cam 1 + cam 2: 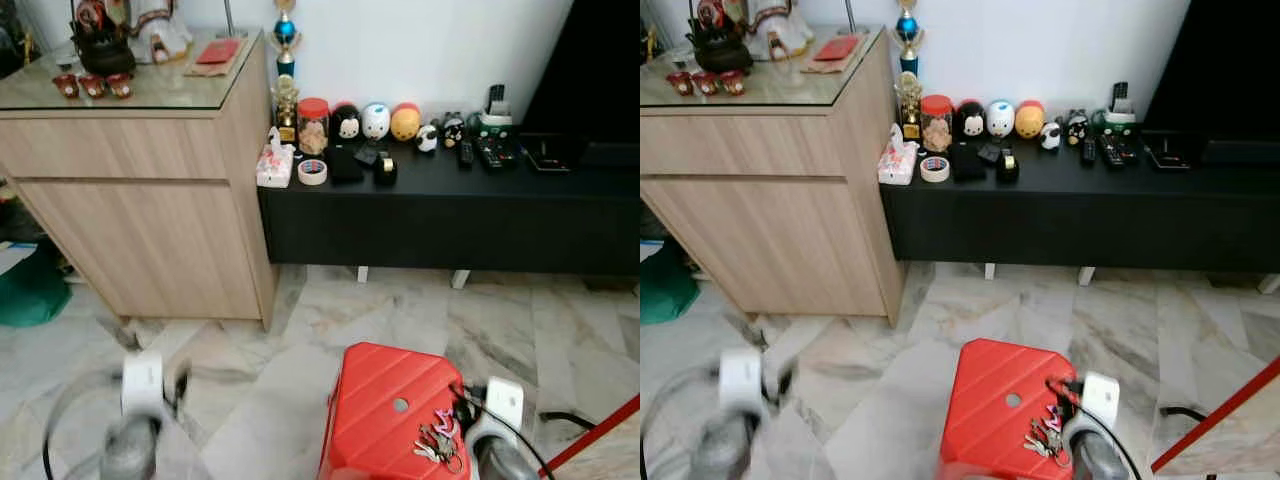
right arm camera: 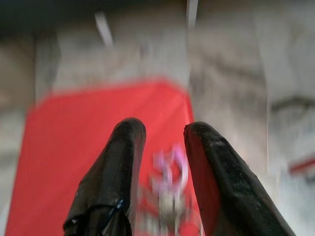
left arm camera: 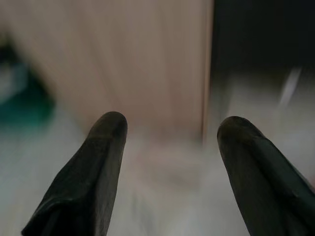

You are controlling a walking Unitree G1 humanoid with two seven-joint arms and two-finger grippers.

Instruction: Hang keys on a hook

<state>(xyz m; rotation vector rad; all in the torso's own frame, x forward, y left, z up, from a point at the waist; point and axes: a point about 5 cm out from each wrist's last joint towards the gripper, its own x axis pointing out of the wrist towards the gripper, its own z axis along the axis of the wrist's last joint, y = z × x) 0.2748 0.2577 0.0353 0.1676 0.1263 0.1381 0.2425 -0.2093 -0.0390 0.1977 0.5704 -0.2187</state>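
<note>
A bunch of keys (image 1: 438,438) with pink tags lies on the right part of a red plastic stool (image 1: 385,400) on the marble floor, close in front of me. My right wrist (image 1: 497,408) hovers just right of the keys. In the right wrist view my right gripper (image 2: 165,129) is open by a narrow gap over the stool, and the blurred keys (image 2: 170,177) show between its fingers. My left arm (image 1: 140,395) is blurred at the lower left, away from the stool. Facing the wooden cabinet, my left gripper (image 3: 172,123) stands wide open and empty.
A tall wooden cabinet (image 1: 150,200) stands at the left. Beside it a low black console (image 1: 450,215) against the white wall carries figurines, a jar, tape and remotes. A green object (image 1: 30,290) lies on the floor at far left. A red bar (image 1: 600,430) crosses the lower right corner.
</note>
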